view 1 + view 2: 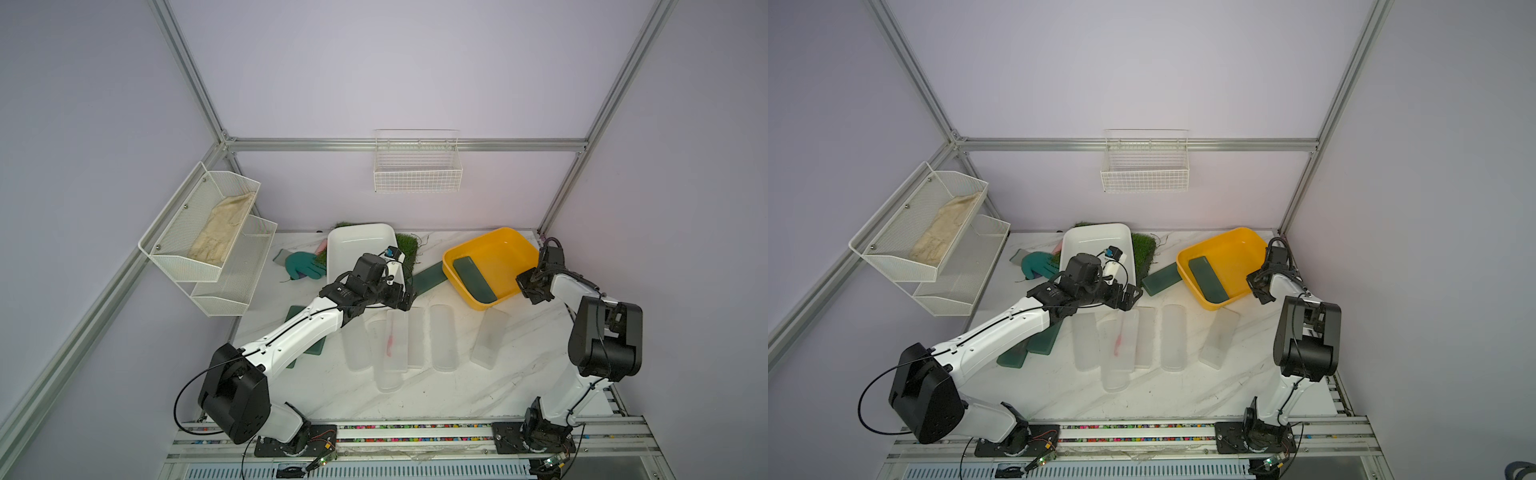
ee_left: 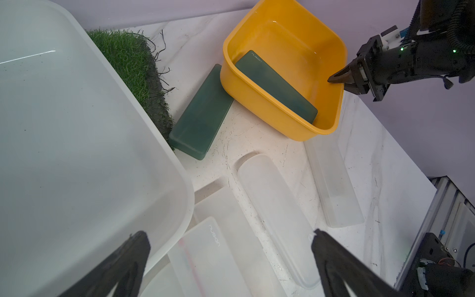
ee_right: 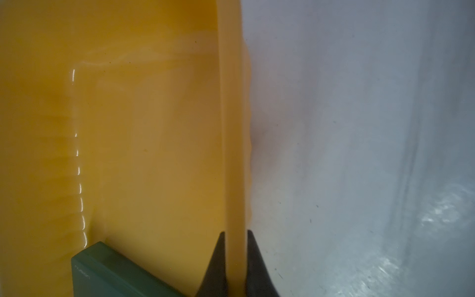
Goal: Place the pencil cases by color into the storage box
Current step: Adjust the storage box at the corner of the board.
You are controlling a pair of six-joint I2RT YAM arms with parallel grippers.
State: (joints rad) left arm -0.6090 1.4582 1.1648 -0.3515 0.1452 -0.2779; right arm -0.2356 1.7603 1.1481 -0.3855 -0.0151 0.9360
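Observation:
My right gripper (image 3: 235, 232) is shut on the rim of the yellow storage box (image 1: 507, 257), which looks tilted. One dark green pencil case (image 1: 473, 279) lies inside that box. A second green case (image 1: 430, 277) lies on the table against the box's left side. Two more green cases (image 1: 1046, 340) are partly hidden under my left arm. Several frosted white cases (image 1: 444, 343) lie side by side mid-table. My left gripper (image 2: 228, 231) hangs open and empty above them, at the front edge of the white storage box (image 1: 357, 245).
A green grass mat (image 1: 409, 245) lies under and behind the white box, with a teal glove (image 1: 301, 266) to its left. A wire basket (image 1: 417, 166) hangs on the back wall. Mesh shelves (image 1: 232, 266) holding a cloth hang on the left wall.

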